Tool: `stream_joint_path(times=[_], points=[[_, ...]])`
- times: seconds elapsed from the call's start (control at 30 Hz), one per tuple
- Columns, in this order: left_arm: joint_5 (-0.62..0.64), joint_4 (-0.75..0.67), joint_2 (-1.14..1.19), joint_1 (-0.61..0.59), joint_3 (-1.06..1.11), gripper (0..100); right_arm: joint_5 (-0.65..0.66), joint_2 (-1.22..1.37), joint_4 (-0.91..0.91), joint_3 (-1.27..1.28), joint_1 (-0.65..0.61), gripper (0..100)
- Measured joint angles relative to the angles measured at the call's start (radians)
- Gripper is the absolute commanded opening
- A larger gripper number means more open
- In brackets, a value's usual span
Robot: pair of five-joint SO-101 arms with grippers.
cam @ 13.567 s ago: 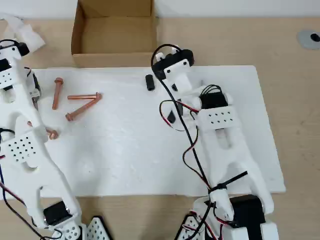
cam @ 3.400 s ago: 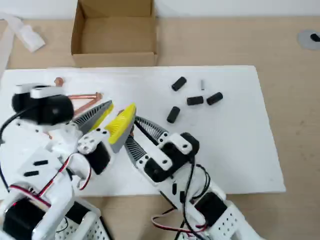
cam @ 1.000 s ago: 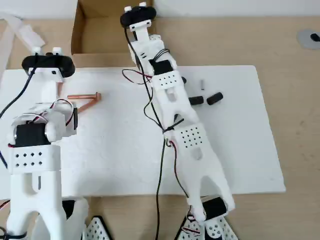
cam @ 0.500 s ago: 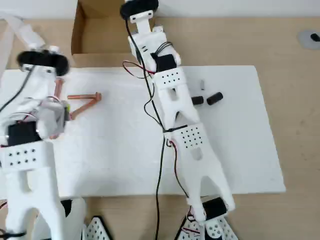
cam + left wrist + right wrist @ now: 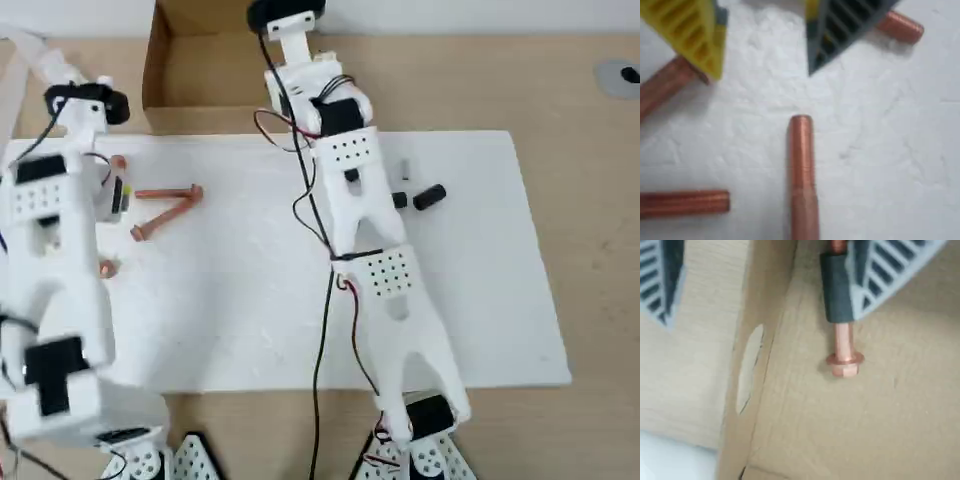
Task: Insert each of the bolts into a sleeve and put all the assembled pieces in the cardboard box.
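**Right arm is hanging over the box with one finished piece inside, left arm is hovering over the loose bolts**

So the cardboard box (image 5: 230,120) is sitting at the far edge of the desk (image 5: 580,180). Its near wall is touching the far edge of the white foam sheet (image 5: 480,300), toward that sheet's far-left corner.

The right arm is stretching from the desk's near edge all the way across the sheet. The right gripper (image 5: 762,320) is hanging over the box's right wall with its fingers spread wide. One finger (image 5: 662,280) is sitting outside the wall over bare desk, and the other is inside the box. An assembled piece (image 5: 837,290), a dark sleeve with a copper bolt through it, is inside the box right beside that inner finger. Nothing is pinching it. It's hard to tell whether it's resting flat on the box floor.

The left gripper (image 5: 762,70) is hovering low over the sheet near its far-left corner. Its yellow and dark fingers are spread apart with nothing between them.

Loose bolts (image 5: 168,192) are lying around it. Two are meeting in a V, one is just beside the arm nearer the far edge, and one head is poking out by the left edge.

Over on the sheet's right half, near the far edge, a spare sleeve (image 5: 428,196) is lying in the open. A second one is peeking out from under the right arm, just beside it.
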Motion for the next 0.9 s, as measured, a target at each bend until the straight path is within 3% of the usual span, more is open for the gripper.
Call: stream_joint_path(times=[0.5, 0.9], points=[[-0.046, 0.269, 0.565, -0.02, -0.786, 12, 0.0, -0.012, 0.037, 0.0, 0.0, 26.8], [0.029, 0.29, 0.81, -0.012, -0.931, 12, 0.0, -0.012, 0.037, 0.0, 0.0, 26.8]])
